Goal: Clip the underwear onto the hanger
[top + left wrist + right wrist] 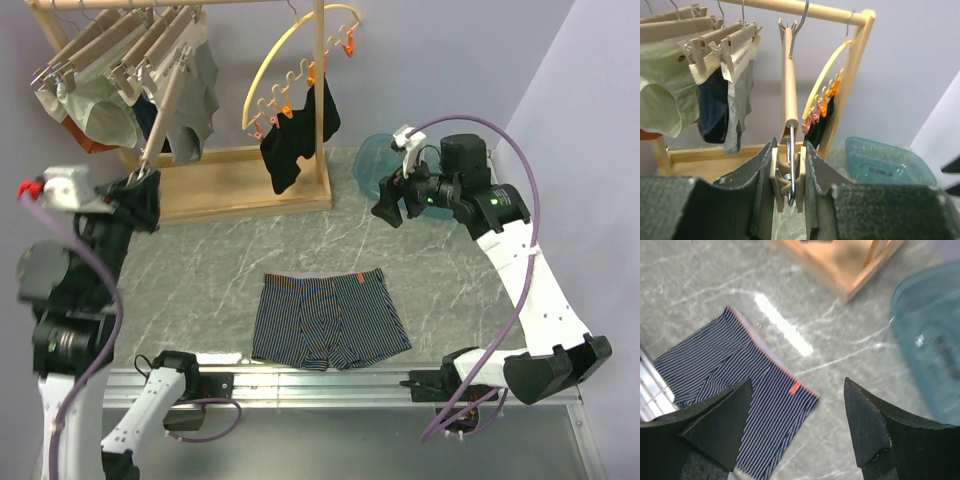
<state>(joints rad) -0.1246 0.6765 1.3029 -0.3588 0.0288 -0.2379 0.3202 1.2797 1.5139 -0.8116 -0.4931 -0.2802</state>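
While both arms are raised off it, the tabletop [200, 270]: grey marbled surface filling the middle of the top view.
Wooden rack [240, 185]: stands at the upper left of the top view, base on the tabletop, its rail loaded with clip hangers carrying pale, grey and dark garments.
Underwear [325, 320]: lies flat and spread at the lower centre of the top view, waistband toward the rack, legs toward the arm bases; no jaws touch it. In the right wrist view it sits at the lower left [715, 360].
Teal tub [375, 160]: upper right of centre, just behind the right gripper.
Yellow arc [290, 50]: hangs at the rack's right end with orange and pink pegs, a black garment [295, 140] clipped below it.
Hanger [165, 110]: tilted steeply at the rack, wire hook reaching up to the rail, lower end in the left gripper.
Left gripper [140, 185]: jaws narrowed, pinching the hanger's lower clip end [788, 175].
Right gripper [388, 208]: jaws spread wide, holding nothing, poised above the tabletop beyond the underwear's waistband corner.
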